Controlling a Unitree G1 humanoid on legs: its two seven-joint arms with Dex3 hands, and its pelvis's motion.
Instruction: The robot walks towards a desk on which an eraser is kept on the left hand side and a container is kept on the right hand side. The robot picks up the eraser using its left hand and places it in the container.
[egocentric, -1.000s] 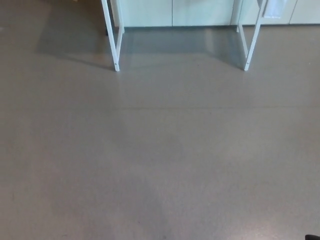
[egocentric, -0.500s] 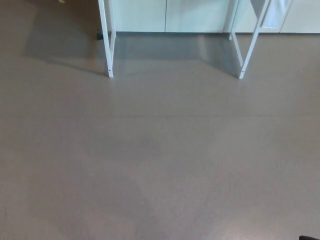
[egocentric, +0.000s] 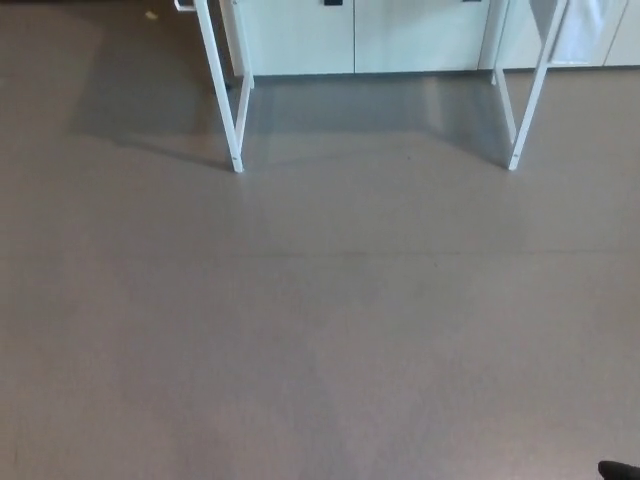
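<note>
Neither the eraser nor the container is in view. Of the desk I see only its white legs, the left leg (egocentric: 222, 90) and the right leg (egocentric: 528, 95), standing on the grey floor at the top of the head view; the desk top is cut off above the picture. A small black sliver (egocentric: 618, 470) pokes in at the bottom right corner, apparently part of my right hand, too little of it to read. My left hand does not show.
Pale cabinet fronts (egocentric: 360, 35) run along the wall behind the desk legs. Grey floor (egocentric: 320, 320) fills the rest of the picture between me and the desk. A small yellowish speck (egocentric: 151, 15) lies on the floor at the top left.
The whole picture has shifted: the desk legs sit lower in the frame than one second ago and further right than half a second ago, so the camera has moved.
</note>
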